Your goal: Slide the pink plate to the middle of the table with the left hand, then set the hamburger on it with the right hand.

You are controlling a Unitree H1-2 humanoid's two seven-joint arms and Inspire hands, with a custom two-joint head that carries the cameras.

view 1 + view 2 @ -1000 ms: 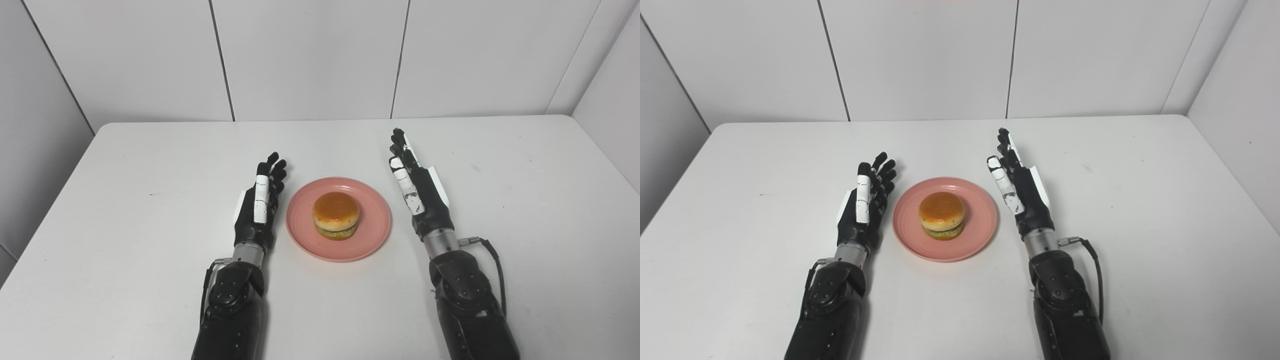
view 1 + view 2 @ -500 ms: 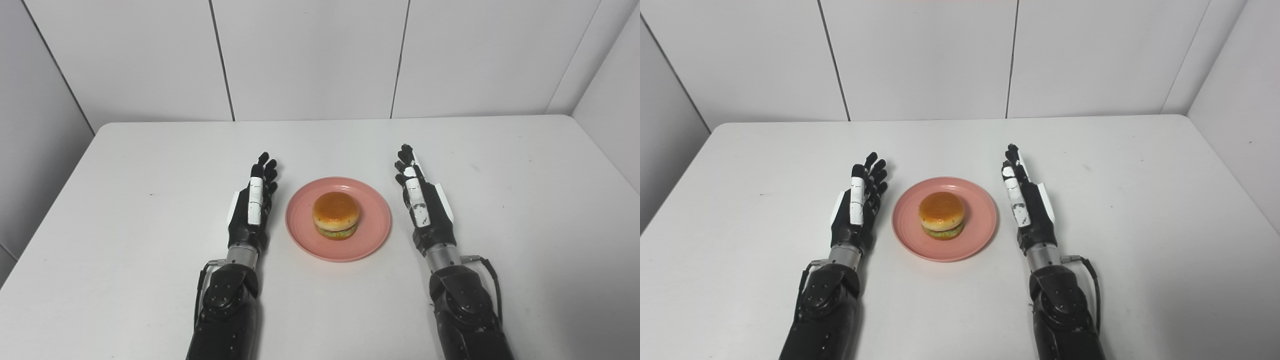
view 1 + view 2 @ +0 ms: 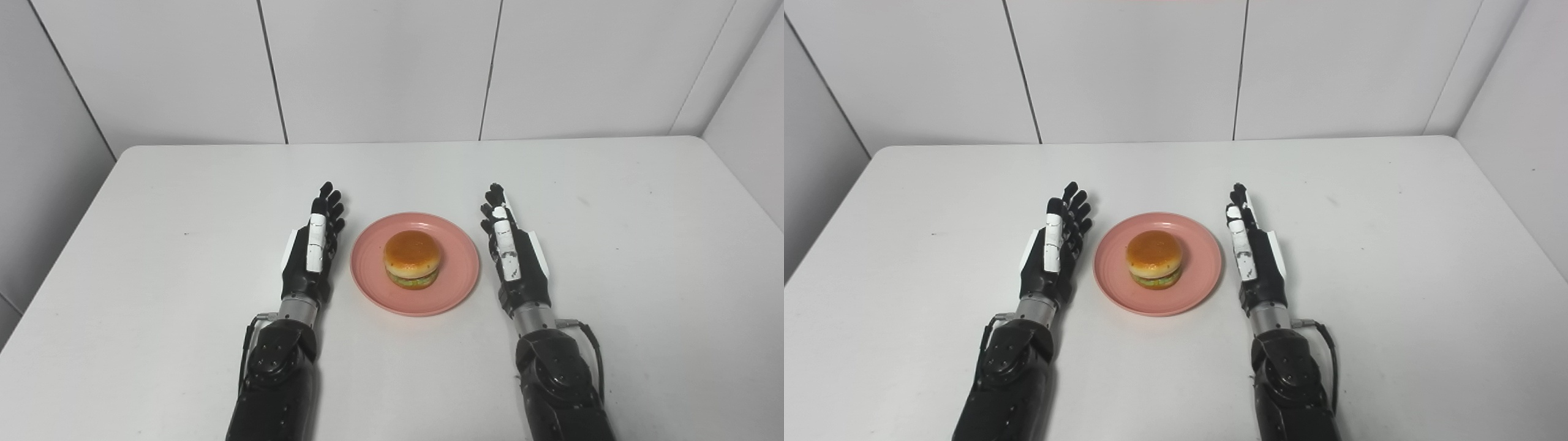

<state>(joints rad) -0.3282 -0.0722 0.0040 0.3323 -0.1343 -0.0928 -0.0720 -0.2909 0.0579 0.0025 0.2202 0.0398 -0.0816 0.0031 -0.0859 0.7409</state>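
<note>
We count one plate (image 3: 414, 264), one hamburger (image 3: 411, 260) and two hands on one white table (image 3: 153, 245). The plate is pink and round; it lies flat near the middle of the table, between the two hands. The hamburger stands upright on the plate, roughly at its centre — bun on top, a green layer visible below it.

The left hand (image 3: 312, 251) lies just left of the plate, apart from its rim. Its fingers (image 3: 327, 202) are stretched out and slightly spread, pointing toward the far edge of the table; it holds nothing. The right hand (image 3: 514, 254) lies just right of the plate, also apart from the rim. Its fingers (image 3: 495, 197) are extended and lie close alongside one another, pointing toward the far edge — it too holds nothing. Both forearms enter from the near edge, one on each side of the plate.
</note>
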